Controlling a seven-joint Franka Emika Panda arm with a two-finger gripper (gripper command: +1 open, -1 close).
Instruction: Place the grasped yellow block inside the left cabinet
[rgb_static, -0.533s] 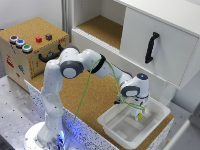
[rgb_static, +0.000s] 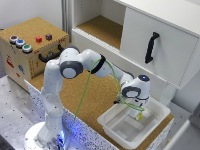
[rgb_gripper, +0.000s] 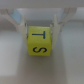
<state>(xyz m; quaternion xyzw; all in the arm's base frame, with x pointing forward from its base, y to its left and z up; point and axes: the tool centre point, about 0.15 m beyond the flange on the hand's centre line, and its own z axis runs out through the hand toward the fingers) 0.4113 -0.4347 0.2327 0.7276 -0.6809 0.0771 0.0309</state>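
Yellow block (rgb_gripper: 38, 41) pinched in the gripper (rgb_static: 138, 115), low over the white tray (rgb_static: 154, 110) at the exterior view's lower right

You hold it clamped between both fingers; the left cabinet (rgb_static: 100, 27) sits well apart, upper centre. Rise too little and you risk clipping the tray wall or cabinet ledge, knocking the block loose

The arm (rgb_static: 75, 70) reaches out from its base, elbow raised. Its gripper (rgb_static: 139, 116) points straight down, jaws clamped on a yellow block (rgb_gripper: 38, 40).
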